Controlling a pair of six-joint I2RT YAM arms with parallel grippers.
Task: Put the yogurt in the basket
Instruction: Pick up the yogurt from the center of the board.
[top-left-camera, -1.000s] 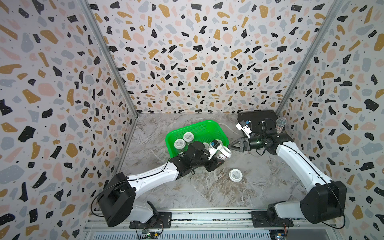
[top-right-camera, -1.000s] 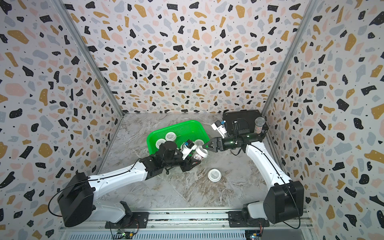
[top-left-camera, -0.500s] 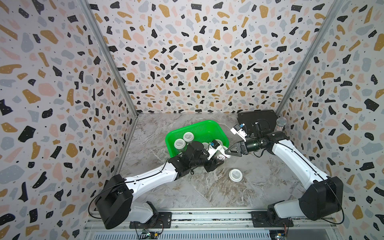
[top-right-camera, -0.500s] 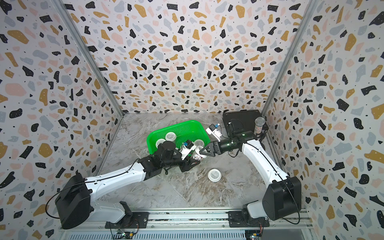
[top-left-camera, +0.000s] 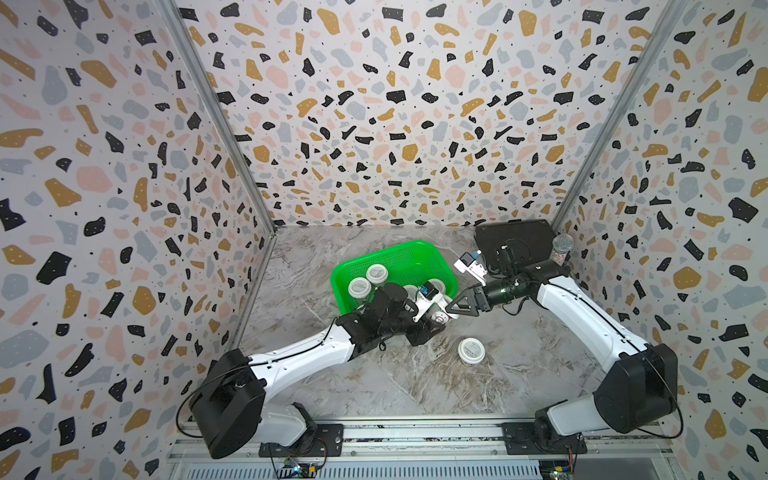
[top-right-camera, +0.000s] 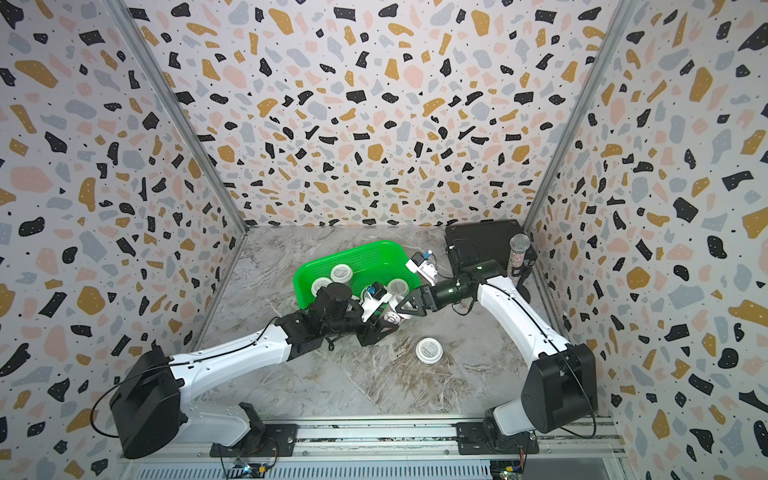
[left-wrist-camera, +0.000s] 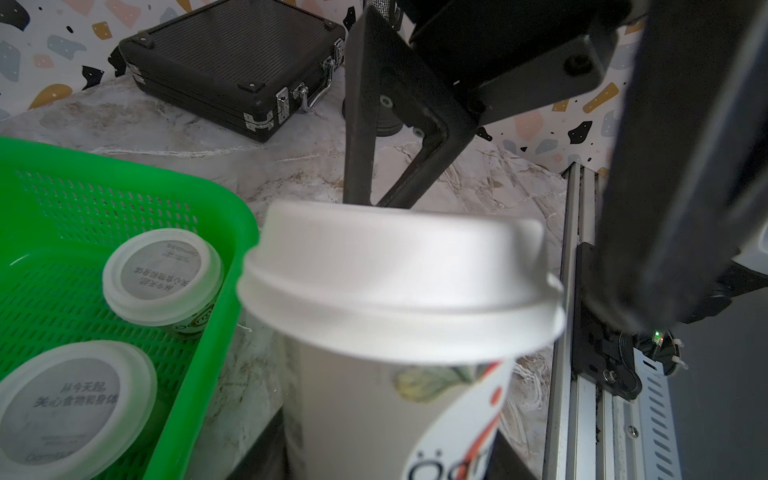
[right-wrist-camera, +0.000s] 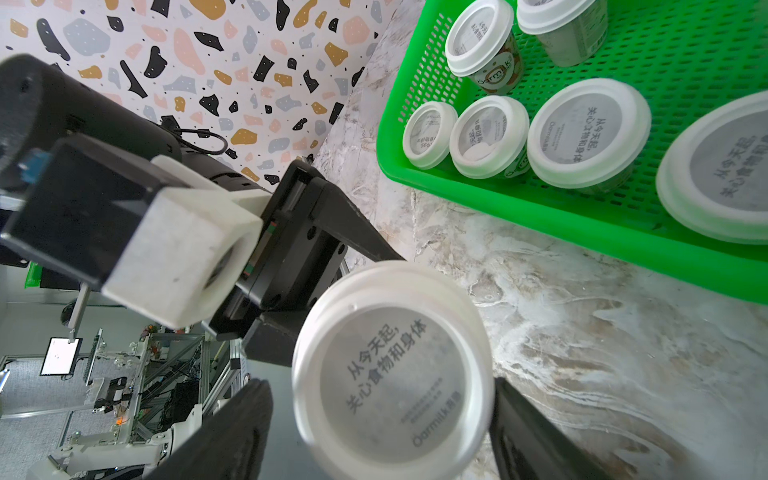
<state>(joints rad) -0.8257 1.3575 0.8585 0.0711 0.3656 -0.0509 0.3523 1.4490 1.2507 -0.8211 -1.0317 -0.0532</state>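
likely handover: left gripper (top-left-camera: 432, 321) clamped on yogurt cup (right-wrist-camera: 392, 382) just outside basket (top-left-camera: 399, 246), lid out so right gripper (top-left-camera: 449, 311), jaws apart flanking lid, can take it. loose cup (top-left-camera: 471, 351) on table (top-left-camera: 415, 386).

Quantities: eight yogurts (top-left-camera: 471, 351), six inside one basket (top-left-camera: 399, 257); one case (top-left-camera: 524, 232); one microphone (top-left-camera: 562, 243).

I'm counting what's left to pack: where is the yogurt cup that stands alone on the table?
In both top views the lone yogurt cup stands upright on the marble table, in front of the green basket, toward the robot's right.
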